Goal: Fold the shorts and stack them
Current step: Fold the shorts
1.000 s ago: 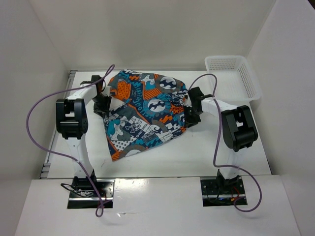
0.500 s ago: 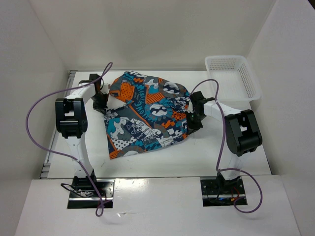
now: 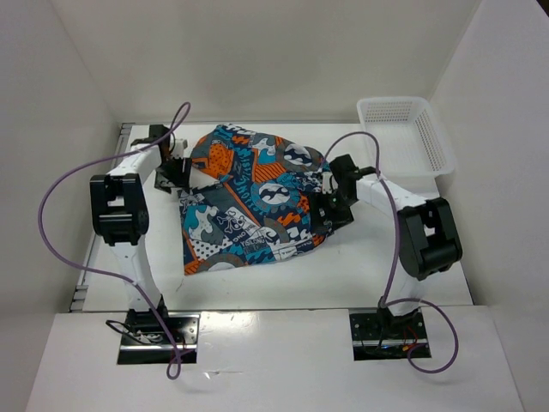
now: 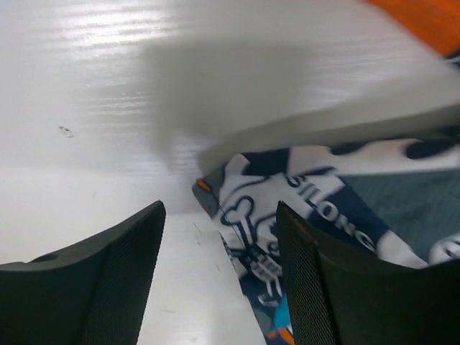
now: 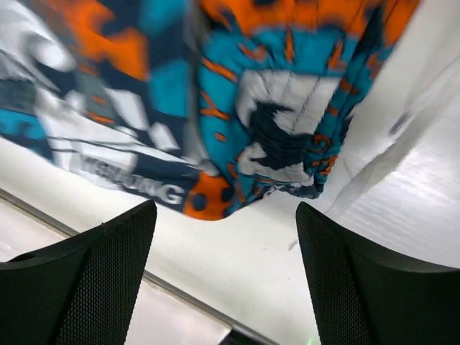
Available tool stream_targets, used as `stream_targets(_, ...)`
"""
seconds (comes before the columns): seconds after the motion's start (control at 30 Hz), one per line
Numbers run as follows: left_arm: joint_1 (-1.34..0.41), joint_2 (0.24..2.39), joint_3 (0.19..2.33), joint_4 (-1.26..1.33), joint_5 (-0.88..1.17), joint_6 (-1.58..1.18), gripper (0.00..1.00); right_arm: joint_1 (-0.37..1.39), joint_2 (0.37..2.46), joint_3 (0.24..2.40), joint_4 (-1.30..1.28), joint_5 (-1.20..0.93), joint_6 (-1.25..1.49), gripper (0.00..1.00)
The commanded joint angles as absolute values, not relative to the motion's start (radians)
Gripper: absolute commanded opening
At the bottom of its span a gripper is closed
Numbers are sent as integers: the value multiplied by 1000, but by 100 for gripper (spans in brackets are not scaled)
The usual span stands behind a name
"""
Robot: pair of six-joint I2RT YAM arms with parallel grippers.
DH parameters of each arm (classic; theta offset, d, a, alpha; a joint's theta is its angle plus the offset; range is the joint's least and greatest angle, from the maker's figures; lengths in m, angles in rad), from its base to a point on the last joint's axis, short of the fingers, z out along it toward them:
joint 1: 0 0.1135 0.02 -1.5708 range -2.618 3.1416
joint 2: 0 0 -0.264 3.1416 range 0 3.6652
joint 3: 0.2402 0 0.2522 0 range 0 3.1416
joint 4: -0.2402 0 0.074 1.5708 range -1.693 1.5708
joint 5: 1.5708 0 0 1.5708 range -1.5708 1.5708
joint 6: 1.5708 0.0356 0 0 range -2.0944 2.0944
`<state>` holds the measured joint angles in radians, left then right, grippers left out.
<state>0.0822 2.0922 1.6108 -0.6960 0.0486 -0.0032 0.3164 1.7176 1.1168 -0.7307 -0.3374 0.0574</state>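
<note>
Patchwork shorts (image 3: 253,202) on table (image 3: 386,266), left claw (image 4: 219,215) and right claw (image 5: 224,215) spread wide (seemingly empty)

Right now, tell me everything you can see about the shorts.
The shorts are soft printed fabric, a patchwork of teal, orange, white, grey and black graphics. They lie rumpled and partly folded over on the white table, between the arms. The open left gripper sits at their left edge, the open right gripper at their right; neither grips the cloth.

Robotics lab cell. White panel walls (image 3: 257,60) beyond left pincer (image 3: 177,172) and right pincer (image 3: 325,206) box in a white desk (image 3: 386,257); purple cables (image 3: 43,219) trail.
</note>
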Motion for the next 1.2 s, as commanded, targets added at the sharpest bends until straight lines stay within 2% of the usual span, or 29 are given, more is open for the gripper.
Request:
stream_targets(0.0,95,1965,1734,-705,184,0,71,322,1579,1261,-663,-354,44,83)
stream_targets(0.07,104,2035,1865,-729,228,0,76,322,1578,1353,-573,-318,104,85)
stream_targets(0.1,104,2071,1994,-729,271,0,82,322,1597,1385,-549,-284,154,85)
stream_targets(0.2,51,2274,2236,-771,259,0,84,322,1736,1529,-512,-175,219,85)
stream_targets(0.23,35,2407,2452,-791,250,0,88,322,1776,1596,-512,-148,219,85)
stream_targets(0.3,0,2556,2724,-874,230,0,90,322,1889,1655,-528,-104,219,85)
stream_targets(0.37,-14,2784,3025,-942,230,0,98,313,1960,1739,-546,-80,210,85)
stream_targets(0.4,-24,2786,3061,-883,219,0,100,289,2015,1756,-546,-80,210,85)
stream_targets(0.5,-44,2750,2881,-729,235,0,100,253,2086,1804,-534,-26,222,83)
stream_targets(0.67,-81,2882,3049,-767,220,0,100,253,2123,1833,-525,-15,209,82)
stream_targets(1.0,-81,2914,2984,-773,141,0,100,253,2155,1813,-515,75,209,86)
stream_targets(1.03,-81,2915,2984,-787,153,0,92,253,2155,1813,-515,84,209,86)
stream_targets(1.07,-81,2915,2984,-787,153,0,88,253,2180,1813,-515,84,209,87)
stream_targets(1.1,-81,2915,2984,-799,175,0,86,253,2192,1813,-505,84,209,87)
stream_targets(1.17,-81,2915,3000,-813,201,0,88,253,2235,1847,-496,84,209,89)
